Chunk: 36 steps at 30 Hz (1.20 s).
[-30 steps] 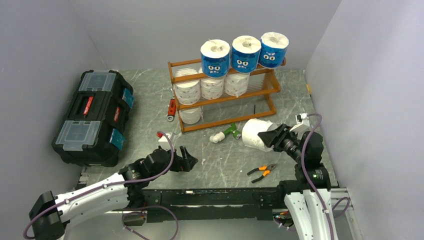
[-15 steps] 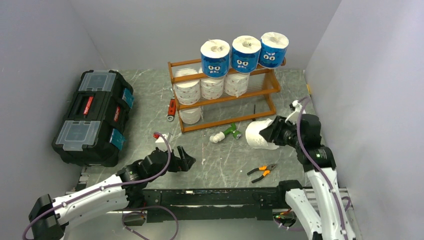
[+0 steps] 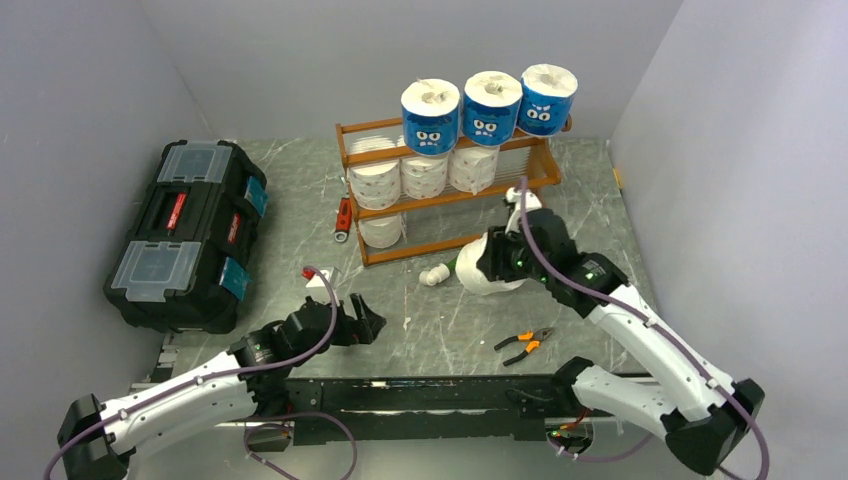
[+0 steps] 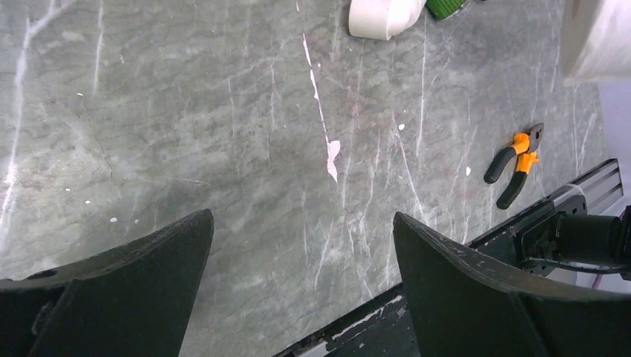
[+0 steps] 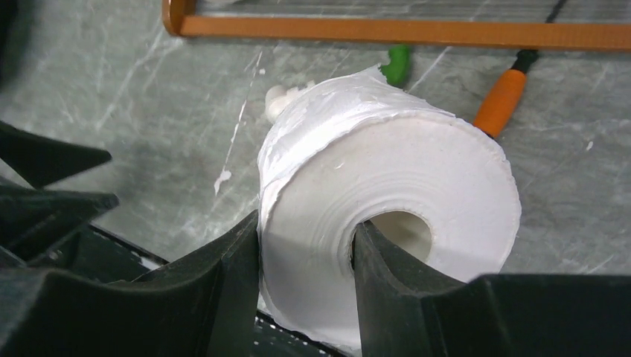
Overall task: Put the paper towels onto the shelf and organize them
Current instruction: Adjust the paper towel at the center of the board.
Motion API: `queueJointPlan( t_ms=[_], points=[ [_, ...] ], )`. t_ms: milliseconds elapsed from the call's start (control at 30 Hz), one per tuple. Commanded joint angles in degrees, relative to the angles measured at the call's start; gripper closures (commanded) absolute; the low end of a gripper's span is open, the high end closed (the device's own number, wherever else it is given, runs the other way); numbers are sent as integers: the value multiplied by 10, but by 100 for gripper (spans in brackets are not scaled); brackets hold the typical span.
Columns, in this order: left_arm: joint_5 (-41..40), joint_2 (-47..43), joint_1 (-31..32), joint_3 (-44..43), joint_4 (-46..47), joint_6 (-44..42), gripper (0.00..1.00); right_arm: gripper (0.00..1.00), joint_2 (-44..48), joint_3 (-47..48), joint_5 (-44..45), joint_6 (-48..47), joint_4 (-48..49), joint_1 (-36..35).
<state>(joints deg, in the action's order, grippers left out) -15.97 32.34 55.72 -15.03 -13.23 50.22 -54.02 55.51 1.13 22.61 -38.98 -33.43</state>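
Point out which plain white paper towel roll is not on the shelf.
The plain white roll clamped in the right gripper, one finger inside its core, in front of the shelf. The other white rolls sit on its tiers.

The top view looks down from high behind both arm bases (image 3: pixel 430 395), taking in the whole surface (image 3: pixel 300 215). The left wrist view sits close over the surface, facing down and forward past the left tool (image 4: pixel 303 219); its pliers (image 4: pixel 515 165) also show from above. The right wrist view is from higher up, a white roll (image 5: pixel 387 193) filling it, with what seems the shelf's (image 5: pixel 402 30) bottom rail along its top edge.
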Motion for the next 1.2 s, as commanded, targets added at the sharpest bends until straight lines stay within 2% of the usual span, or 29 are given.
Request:
queueJointPlan(
  t_ms=[0, 133, 233, 500, 767, 867, 1000, 1167],
  points=[
    [-28, -18, 2, -15, -10, -11, 2, 70, -20, 27, 139, 1, -4, -105],
    [-32, -19, 2, -15, -16, -14, 2, 70, -62, 31, 213, 29, -28, -207],
    [-37, -22, 2, -14, -25, -14, 2, 70, -103, 25, 241, 49, -33, -253],
    [-43, -41, 2, -4, -30, -12, 1, 70, -159, 22, 234, 53, -9, -277],
    [-48, -43, 2, -1, -35, -11, 1, 61, -199, 10, 194, 60, 3, -281],
    [-48, -40, 2, 1, -32, -10, 1, 51, -199, 11, 187, 63, 1, -282],
    [-46, -37, 2, 0, -31, -8, 1, 31, -188, 19, 181, 68, -7, -283],
    [-49, -32, 2, -4, -41, -5, 1, 14, -165, 41, 179, 73, -29, -282]
  ],
)
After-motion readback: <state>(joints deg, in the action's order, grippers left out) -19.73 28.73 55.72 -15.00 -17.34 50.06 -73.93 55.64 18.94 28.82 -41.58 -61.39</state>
